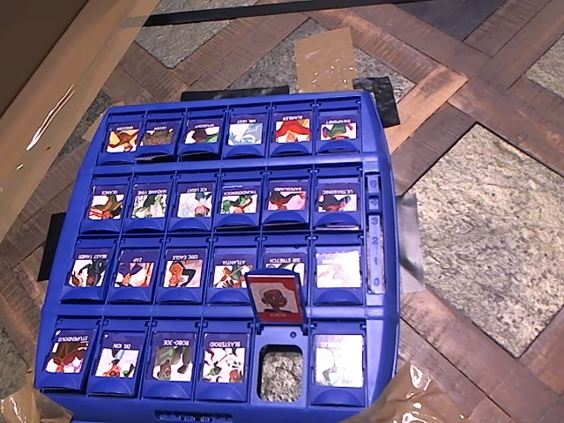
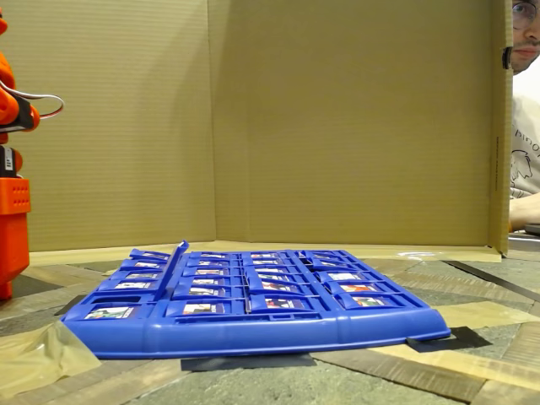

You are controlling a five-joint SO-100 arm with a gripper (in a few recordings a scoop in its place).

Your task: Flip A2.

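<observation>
A2 (image 1: pixel 173 354) lies flat, "ROBO-JOE" face up, 3rd from left in the board's (image 1: pixel 379 291) near row in the overhead view, beside the flat "BLASTEROID" tile (image 1: pixel 224 355); 1 red tile (image 1: pixel 275 298) stands up. The arm (image 2: pixel 12 169) waits at the fixed view's left edge, its claw hidden; whether it is open, I cannot tell.

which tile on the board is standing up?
The red-faced tile, fifth from the left in the overhead view's bottom row, above an empty slot. Every other tile lies flat, picture side up, on the blue board.

Game board's (image 1: pixel 388 264) near edge cropped overhead; tile labels too small in fixed view.
</observation>
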